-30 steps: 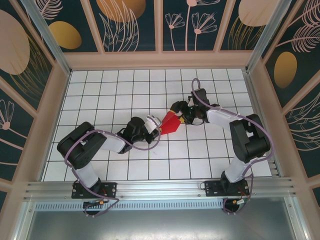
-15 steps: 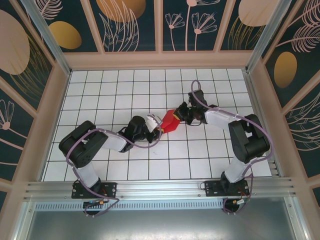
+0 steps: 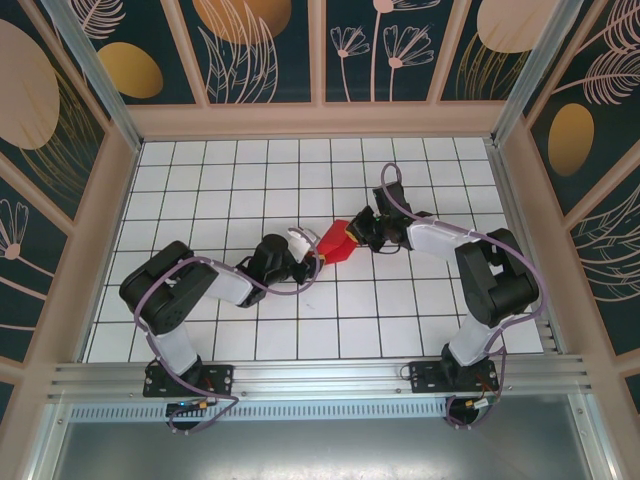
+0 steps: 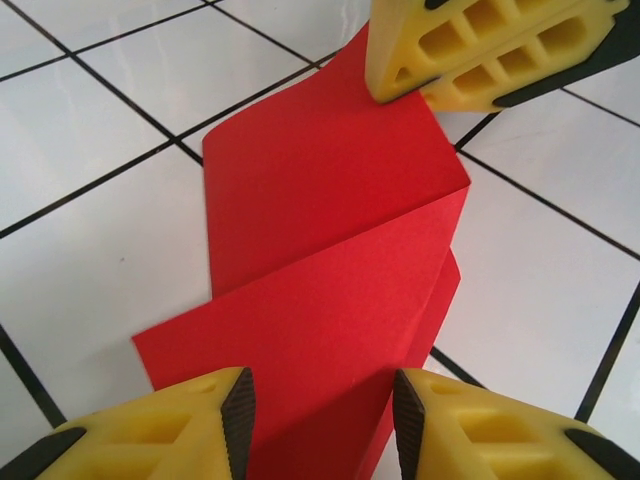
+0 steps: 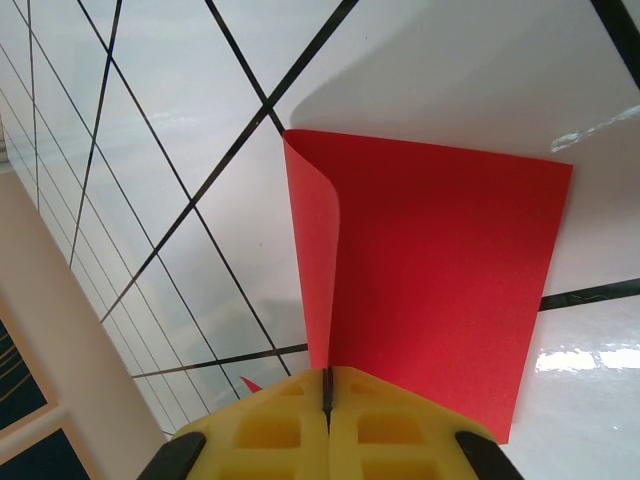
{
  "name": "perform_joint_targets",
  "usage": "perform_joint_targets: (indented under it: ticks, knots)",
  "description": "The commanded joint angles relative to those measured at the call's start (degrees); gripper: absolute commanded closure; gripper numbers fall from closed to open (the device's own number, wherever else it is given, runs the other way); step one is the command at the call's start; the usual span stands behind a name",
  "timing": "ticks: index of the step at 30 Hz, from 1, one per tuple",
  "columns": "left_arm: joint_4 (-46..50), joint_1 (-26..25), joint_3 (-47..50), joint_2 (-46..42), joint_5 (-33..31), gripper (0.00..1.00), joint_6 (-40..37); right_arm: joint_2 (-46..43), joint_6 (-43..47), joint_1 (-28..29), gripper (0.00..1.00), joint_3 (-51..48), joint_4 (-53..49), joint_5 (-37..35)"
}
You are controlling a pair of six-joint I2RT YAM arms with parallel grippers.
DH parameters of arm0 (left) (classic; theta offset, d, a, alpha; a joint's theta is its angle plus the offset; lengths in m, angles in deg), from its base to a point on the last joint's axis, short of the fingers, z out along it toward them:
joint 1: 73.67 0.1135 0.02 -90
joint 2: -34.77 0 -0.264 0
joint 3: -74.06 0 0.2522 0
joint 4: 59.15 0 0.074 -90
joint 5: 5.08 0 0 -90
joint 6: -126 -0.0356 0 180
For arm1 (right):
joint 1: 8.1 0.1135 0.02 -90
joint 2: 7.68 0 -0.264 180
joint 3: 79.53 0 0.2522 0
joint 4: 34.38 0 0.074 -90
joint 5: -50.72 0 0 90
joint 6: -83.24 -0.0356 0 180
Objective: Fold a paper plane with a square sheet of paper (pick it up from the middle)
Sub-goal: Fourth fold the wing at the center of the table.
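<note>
- right hand (image 5: 327,390) pinched tight on the folded red paper (image 5: 430,270), one flap curling up;
- left hand (image 4: 320,425) fingers apart, paper's near end between them, over tiled worktop (image 4: 90,120)

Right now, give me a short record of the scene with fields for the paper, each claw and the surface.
paper: bright red thin paper sheet, folded over along a crease, one flap curling up
surface: white tiled table with black grid lines
right side: right claw shut on one edge of the sheet
left side: left claw open, one finger on either side of the sheet's opposite end
stage: creased, not yet a dart shape
</note>
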Motion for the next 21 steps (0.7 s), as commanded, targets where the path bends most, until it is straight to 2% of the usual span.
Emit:
perform_joint_targets:
  ticks: [1,6,15,21]
  knots:
    - [-2.45,-0.25,1.09,1.11,-1.89,0.55,-0.5,-1.42,-1.21,0.15,0.92,-0.99,0.33,-0.11]
    - [-3.37,-0.17,1.01,2.1,-1.81,0.53,-0.54,-1.38,-1.57,0.13,0.92,-0.97,0.65,0.78]
    - [-3.69,-0.17,0.08,3.19,-4.49,0.43,-2.25,-0.86,-2.72,0.06,0.91,-1.15,0.75,3.37]
    - [-4.24,-0.2,-0.09,3.0,-5.28,0.54,-3.1,-0.85,-2.63,-0.05,0.91,-1.21,0.53,3.34]
